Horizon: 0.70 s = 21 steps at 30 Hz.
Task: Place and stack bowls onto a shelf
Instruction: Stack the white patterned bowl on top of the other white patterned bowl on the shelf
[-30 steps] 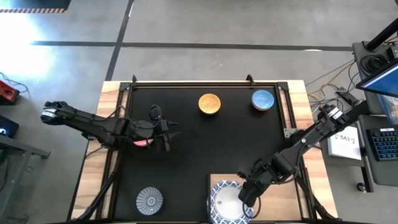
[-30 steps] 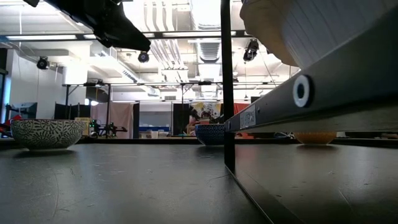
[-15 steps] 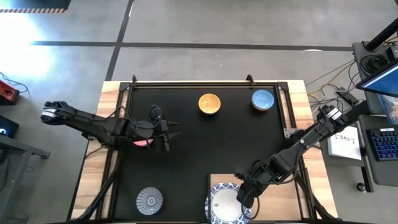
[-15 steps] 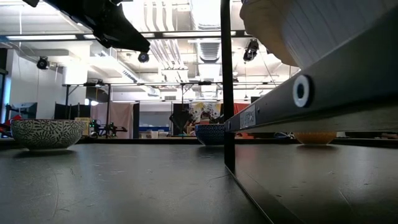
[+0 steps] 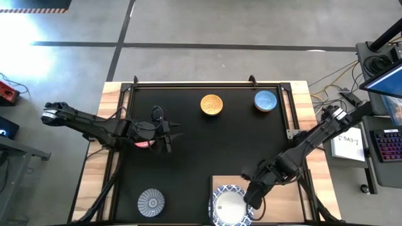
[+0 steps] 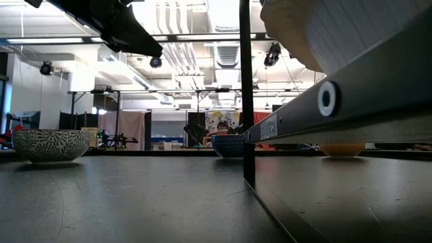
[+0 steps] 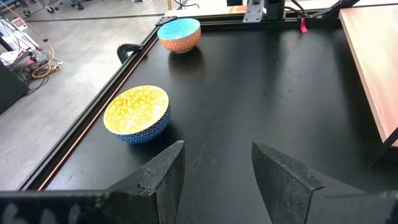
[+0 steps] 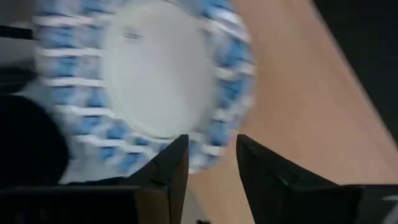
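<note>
On the bench (image 5: 317,157), the black mat (image 5: 207,144) carries four small bowls, all empty. The orange-yellow bowl (image 5: 211,105) sits at 12 o'clock, the blue bowl (image 5: 266,100) at 1 o'clock, the grey-striped bowl (image 5: 151,202) at 7 o'clock, and the pink-red bowl (image 5: 144,144) at 9 o'clock, mostly hidden under the left gripper (image 5: 171,136), whose jaws stand open and hold nothing. At 5 o'clock lies the light-wood shelf (image 5: 282,198) with a white blue-rimmed bowl (image 5: 230,205) on its left end, also empty. The right gripper (image 5: 250,201) hovers at that bowl's right rim, jaws parted with a gap between them, straddling the rim; whether they touch it I cannot tell.
</note>
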Each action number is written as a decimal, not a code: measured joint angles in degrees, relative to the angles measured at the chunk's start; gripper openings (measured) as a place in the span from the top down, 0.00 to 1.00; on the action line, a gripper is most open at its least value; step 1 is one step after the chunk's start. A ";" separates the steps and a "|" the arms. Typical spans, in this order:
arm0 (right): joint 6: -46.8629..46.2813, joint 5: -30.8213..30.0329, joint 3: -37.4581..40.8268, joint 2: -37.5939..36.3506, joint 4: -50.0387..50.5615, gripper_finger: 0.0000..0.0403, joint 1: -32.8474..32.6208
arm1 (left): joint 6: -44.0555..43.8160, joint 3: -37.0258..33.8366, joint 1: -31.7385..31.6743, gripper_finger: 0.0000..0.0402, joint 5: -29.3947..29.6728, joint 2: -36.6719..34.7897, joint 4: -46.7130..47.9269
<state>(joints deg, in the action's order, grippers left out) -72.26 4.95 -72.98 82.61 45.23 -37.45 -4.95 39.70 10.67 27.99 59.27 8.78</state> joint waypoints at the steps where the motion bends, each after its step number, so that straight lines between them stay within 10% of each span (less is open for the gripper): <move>1: 1.17 -0.25 -0.67 0.00 -1.58 0.69 0.00 | 0.00 0.00 -0.02 0.58 0.00 0.00 0.00; 21: 8.38 1.53 -6.59 15.10 -14.41 0.85 0.37 | 1.49 0.00 0.01 0.58 -0.09 0.00 1.30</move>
<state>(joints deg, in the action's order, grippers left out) -63.88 6.48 -79.58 97.71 30.82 -37.08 -3.46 39.70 10.68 27.90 59.27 10.08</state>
